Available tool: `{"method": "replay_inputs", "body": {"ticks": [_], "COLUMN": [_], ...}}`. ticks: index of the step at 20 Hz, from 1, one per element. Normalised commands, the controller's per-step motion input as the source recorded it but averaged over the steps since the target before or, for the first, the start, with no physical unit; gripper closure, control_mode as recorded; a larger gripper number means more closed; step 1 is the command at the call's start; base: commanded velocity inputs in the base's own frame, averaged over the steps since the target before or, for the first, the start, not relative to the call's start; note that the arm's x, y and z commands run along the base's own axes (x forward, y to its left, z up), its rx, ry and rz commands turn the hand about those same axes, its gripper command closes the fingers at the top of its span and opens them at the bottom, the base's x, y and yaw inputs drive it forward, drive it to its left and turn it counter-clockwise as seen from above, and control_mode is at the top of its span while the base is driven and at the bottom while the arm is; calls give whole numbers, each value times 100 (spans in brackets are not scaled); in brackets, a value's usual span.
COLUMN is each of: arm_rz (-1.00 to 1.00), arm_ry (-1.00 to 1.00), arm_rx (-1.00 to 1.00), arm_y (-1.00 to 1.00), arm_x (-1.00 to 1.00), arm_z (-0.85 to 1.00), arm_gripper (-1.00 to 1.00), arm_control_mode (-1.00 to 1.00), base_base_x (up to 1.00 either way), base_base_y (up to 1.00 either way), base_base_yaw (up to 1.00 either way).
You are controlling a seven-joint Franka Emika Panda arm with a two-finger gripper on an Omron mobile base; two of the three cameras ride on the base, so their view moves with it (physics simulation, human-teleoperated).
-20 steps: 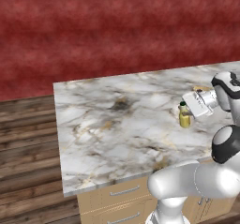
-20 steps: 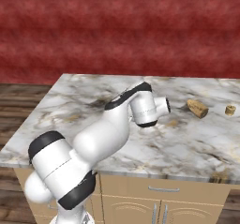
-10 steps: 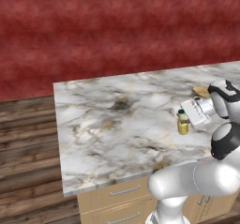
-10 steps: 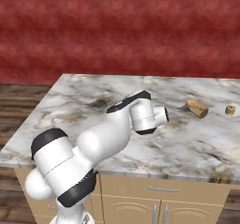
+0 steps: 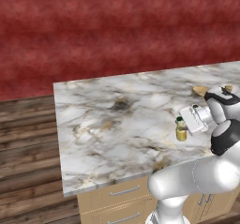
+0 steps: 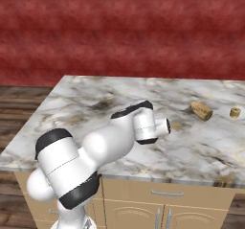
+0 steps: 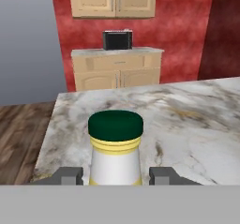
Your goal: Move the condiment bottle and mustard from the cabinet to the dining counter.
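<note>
Claw (image 7: 116, 176) sits around the mustard (image 7: 115, 148), one finger (image 7: 68, 175) on each side of the bottle's body; whether the pads press it or stand just off it cannot be told. Mustard stands upright between the fingers, green cap up. From the left base camera the claw (image 5: 183, 130) and mustard (image 5: 181, 130) are at the worktop (image 5: 117, 120), bottle base touching or barely off the marble, unclear which. Beyond the claw, well apart: a tan lump (image 6: 201, 110) and a small tan cup (image 6: 234, 112). Far ahead of the claw, a wall cabinet (image 7: 112, 0) with doors closed, above a black appliance (image 7: 117, 40).
</note>
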Motion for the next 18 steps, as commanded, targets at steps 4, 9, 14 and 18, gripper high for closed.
{"method": "replay_inputs", "body": {"ticks": [4, 9, 14, 18], "arm_rz": [0, 0, 0, 0], "arm_ry": [0, 0, 0, -1], "arm_rx": [3, 10, 12, 5], "arm_y": [0, -4, -6, 0], "arm_x": [0, 0, 0, 0], "arm_z": [-29, -16, -14, -17], "arm_gripper": [100, 100, 100, 100], "arm_control_mode": [-100, -100, -100, -100], "base_base_x": [0, 0, 0, 0], "base_base_y": [0, 0, 0, 0], "base_base_yaw": [0, 0, 0, 0]}}
